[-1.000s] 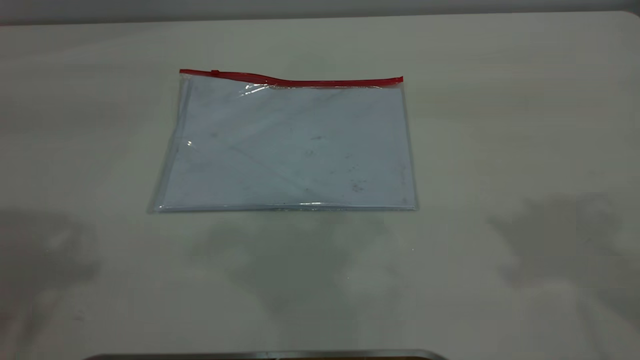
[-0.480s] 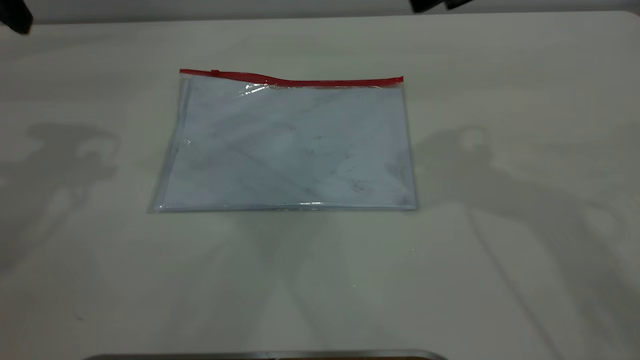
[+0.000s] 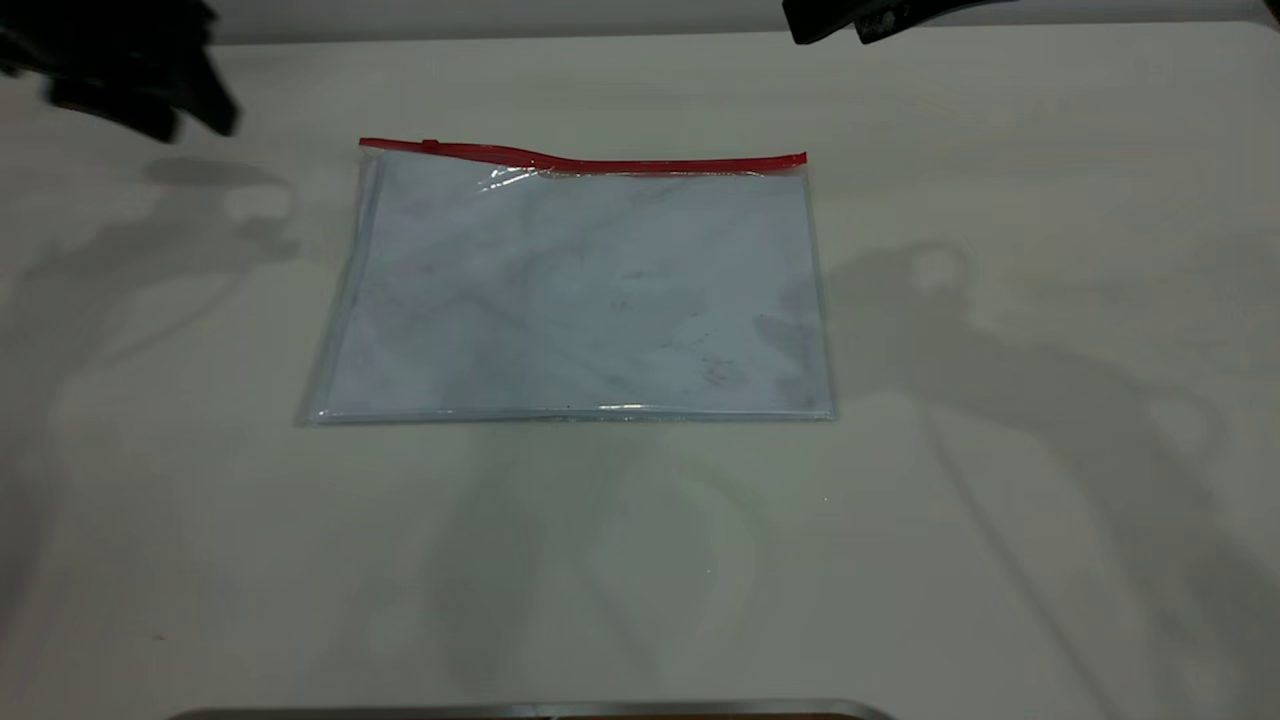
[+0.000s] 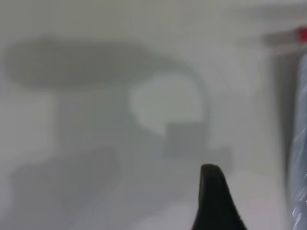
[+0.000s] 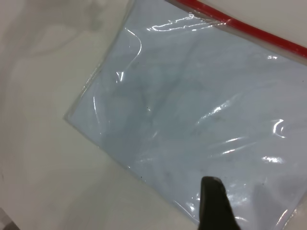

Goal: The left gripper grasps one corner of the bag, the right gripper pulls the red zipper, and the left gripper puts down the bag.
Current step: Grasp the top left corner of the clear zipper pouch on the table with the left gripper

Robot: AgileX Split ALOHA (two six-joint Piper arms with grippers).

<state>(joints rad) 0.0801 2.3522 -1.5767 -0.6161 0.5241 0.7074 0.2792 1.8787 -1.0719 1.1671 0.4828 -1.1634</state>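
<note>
One flat clear bag (image 3: pixel 580 290), red zipper (image 3: pixel 600 163) along far edge

1. One black pointed fingertip (image 4: pixel 214 199) of the left gripper stands above the pale table (image 4: pixel 96 143).
2. The clear bag (image 4: pixel 298 143) shows only as an edge strip, well apart from the fingertip.
3. The end of the red zipper (image 4: pixel 296 35) lies at the bag's corner.
4. A gripper-shaped shadow falls on the table beside the bag.
</note>
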